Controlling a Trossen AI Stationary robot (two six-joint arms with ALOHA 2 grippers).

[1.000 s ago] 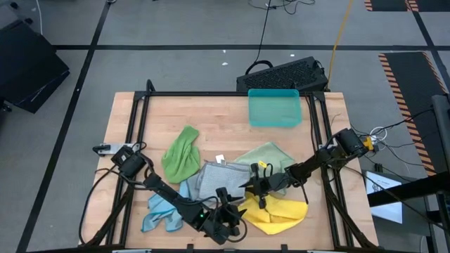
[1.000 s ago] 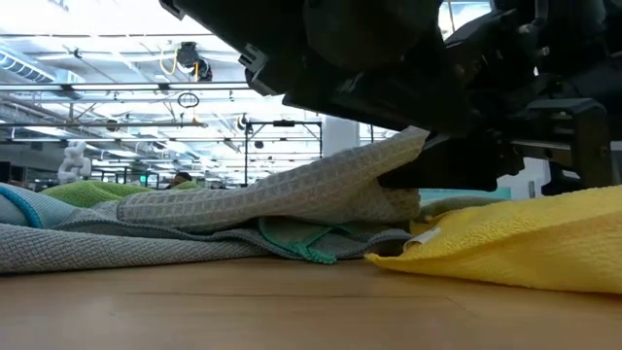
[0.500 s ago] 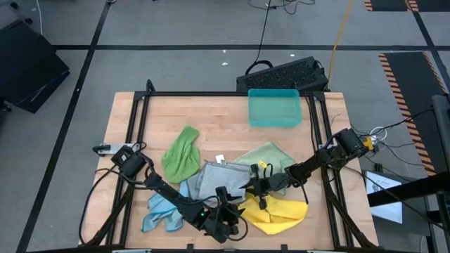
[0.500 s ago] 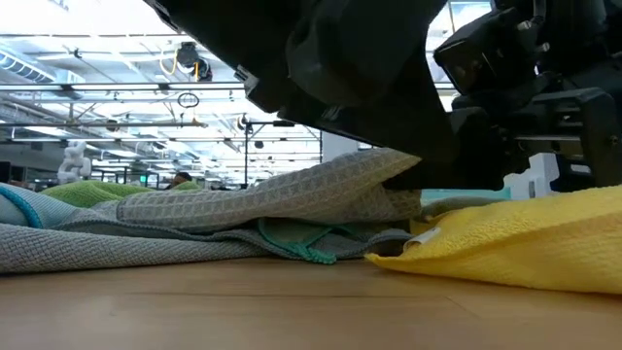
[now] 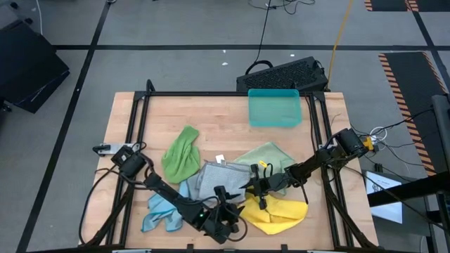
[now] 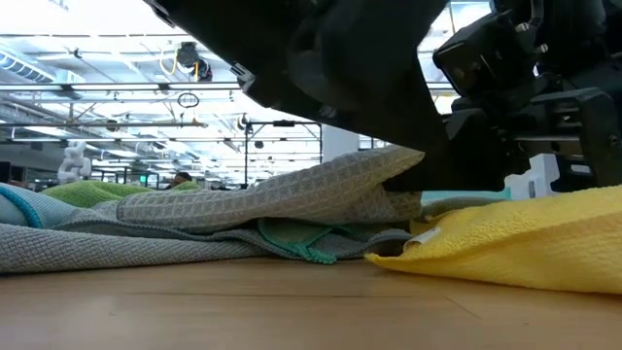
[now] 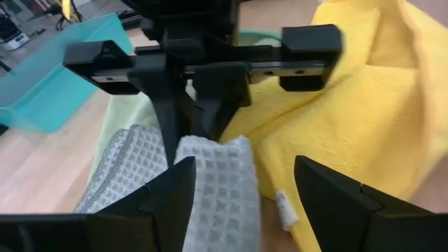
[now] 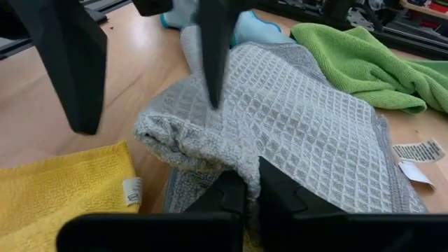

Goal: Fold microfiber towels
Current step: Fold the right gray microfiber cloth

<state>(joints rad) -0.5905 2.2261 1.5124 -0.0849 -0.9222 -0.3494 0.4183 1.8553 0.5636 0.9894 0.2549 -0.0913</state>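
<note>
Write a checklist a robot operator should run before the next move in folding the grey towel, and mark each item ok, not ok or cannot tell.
1. Right gripper shut on the grey towel corner: ok.
2. Left gripper open, fingers either side of the same corner: ok.
3. Lifted grey corner clear of the yellow towel: ok.
4. Pale green towel free of the grey one: not ok, it lies underneath.
5. Teal tray away from both arms: ok.
6. Grey towel lying flat: not ok, bunched.

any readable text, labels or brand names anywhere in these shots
None can be read.
White care tag on the grey towel: print too blurred to read.
Small white tag on the yellow towel: too small to read.
Keyboard behind the table: keys too small to read.
</note>
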